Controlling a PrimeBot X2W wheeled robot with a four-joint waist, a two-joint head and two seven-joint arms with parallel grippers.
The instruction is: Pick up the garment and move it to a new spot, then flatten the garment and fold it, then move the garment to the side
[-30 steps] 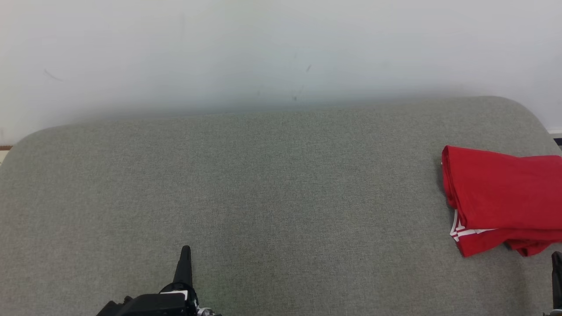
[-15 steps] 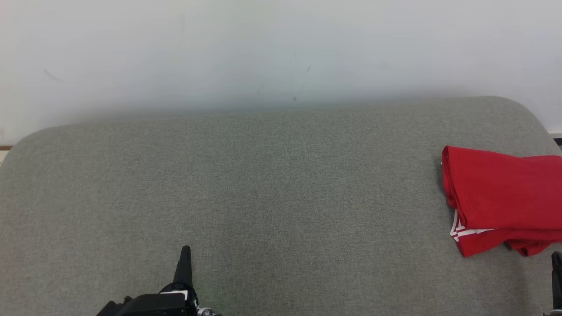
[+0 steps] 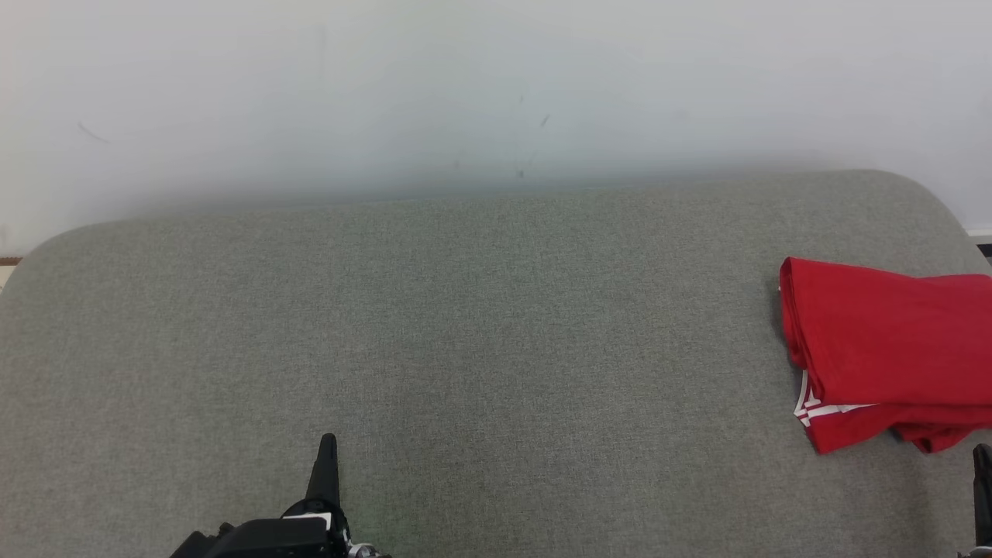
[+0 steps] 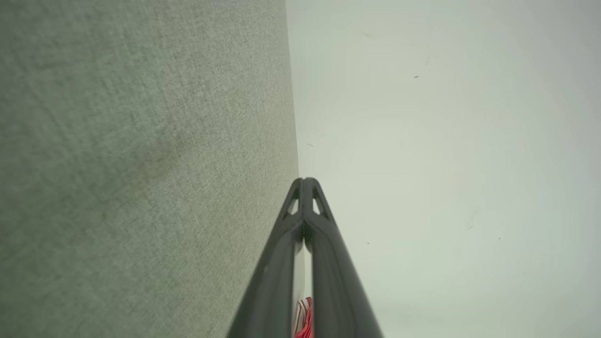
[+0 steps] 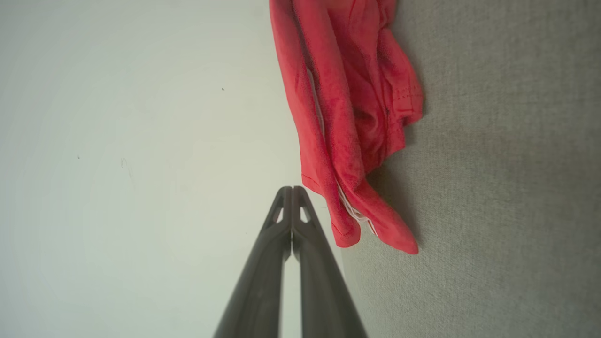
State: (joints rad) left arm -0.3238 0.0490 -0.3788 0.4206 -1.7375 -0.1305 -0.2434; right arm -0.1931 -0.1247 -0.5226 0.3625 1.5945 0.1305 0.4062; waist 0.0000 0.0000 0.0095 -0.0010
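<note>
The garment [image 3: 883, 349] is red with white stripes at one hem, folded into a bundle at the right edge of the grey fabric surface [image 3: 480, 349]; the frame cuts off its right side. In the right wrist view the garment [image 5: 347, 117] lies just ahead and right of my right gripper [image 5: 292, 188], whose fingers are pressed together and hold nothing. That gripper [image 3: 983, 453] peeks in at the lower right of the head view, close below the garment. My left gripper [image 3: 328, 442] is low and left of centre, far from the garment, shut and empty [image 4: 305, 180].
A pale wall [image 3: 496, 93] rises straight behind the grey surface. The surface has rounded far corners [image 3: 922, 194]. A sliver of the garment [image 4: 304, 319] shows between the left fingers in the left wrist view.
</note>
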